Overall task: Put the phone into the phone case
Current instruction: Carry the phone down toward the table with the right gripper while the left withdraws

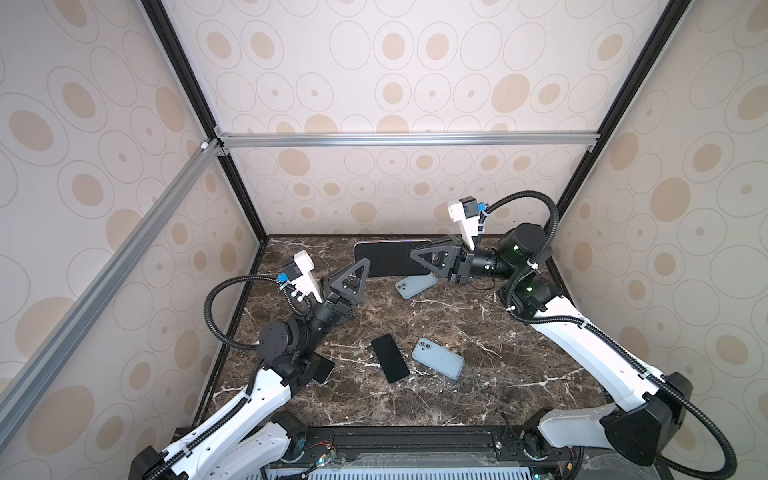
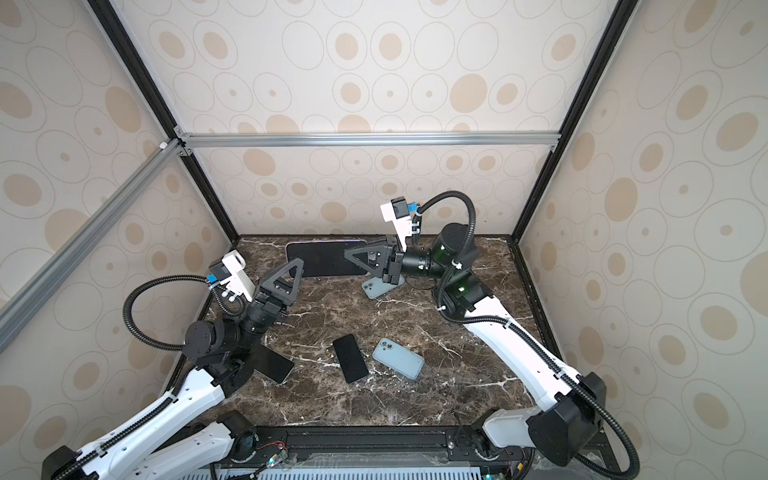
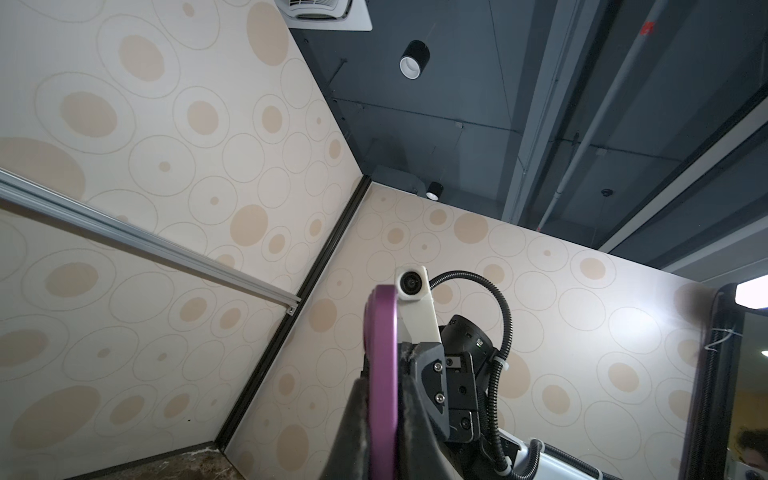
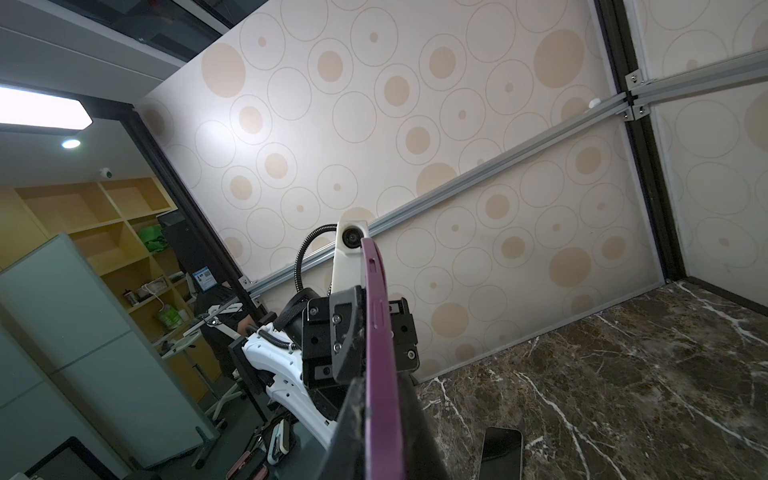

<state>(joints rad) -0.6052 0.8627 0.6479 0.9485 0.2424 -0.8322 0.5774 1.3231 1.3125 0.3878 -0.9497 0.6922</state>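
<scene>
A phone (image 1: 388,257) with a black face and a purple edge hangs on its long edge above the back of the marble table (image 1: 478,374). My left gripper (image 1: 365,262) is shut on its left end and my right gripper (image 1: 412,254) is shut on its right end. In both wrist views the purple edge (image 3: 382,365) (image 4: 379,332) runs straight between the fingers. A light-blue phone case (image 1: 415,286) lies on the table below the right gripper. I cannot tell whether the purple edge is the phone's own frame or a case.
A black phone (image 1: 390,358) lies face up mid-table, beside a light-blue case or phone (image 1: 438,358) with its camera lenses up. Another dark phone (image 2: 272,363) sticks out from under the left arm. Patterned walls close in the back and both sides.
</scene>
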